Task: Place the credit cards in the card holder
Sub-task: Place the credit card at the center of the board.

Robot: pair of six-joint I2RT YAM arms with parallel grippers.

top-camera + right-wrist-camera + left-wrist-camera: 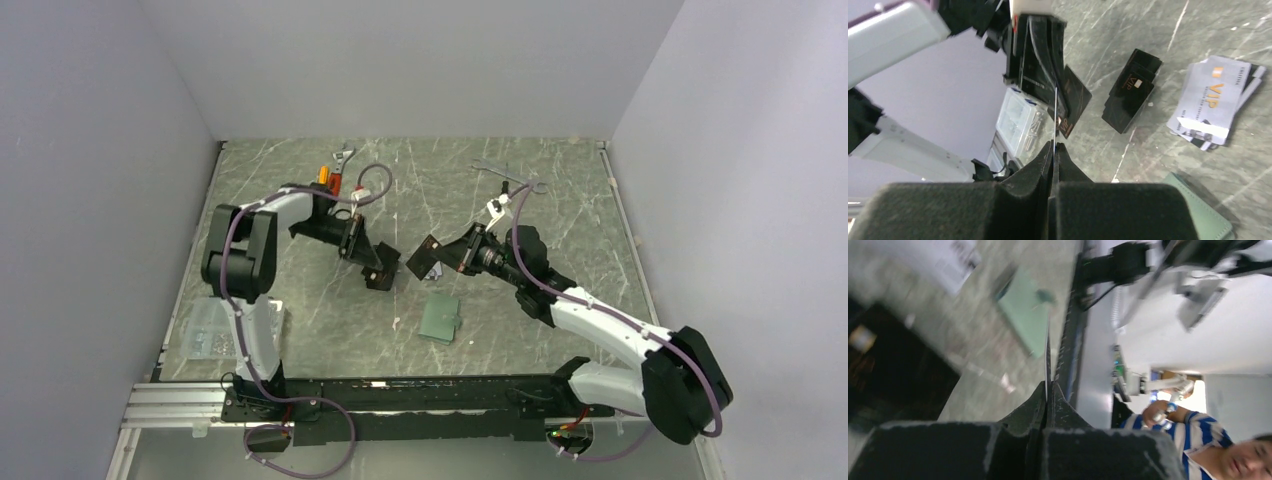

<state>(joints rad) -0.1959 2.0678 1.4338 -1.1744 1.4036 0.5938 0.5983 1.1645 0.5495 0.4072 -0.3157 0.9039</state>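
My left gripper (362,250) (1049,385) is shut on a black credit card (1074,101) with gold print, seen edge-on (1048,352) in its own wrist view. Facing it, my right gripper (447,255) (1054,144) is shut on another dark credit card (425,258), whose thin edge (1055,115) rises from the closed fingertips. Both held cards hang above the table, close together. A stack of black cards (1133,92) and a fan of silver VIP cards (1213,97) lie on the table. The sage-green card holder (440,317) (1023,315) (1210,212) lies flat, nearer the arm bases.
A wrench lies at the back right, and a screwdriver with an orange handle (328,175) at the back left. A clear plastic box (205,330) (1018,117) sits by the left arm's base. Walls close in the green marbled table (560,330) on three sides.
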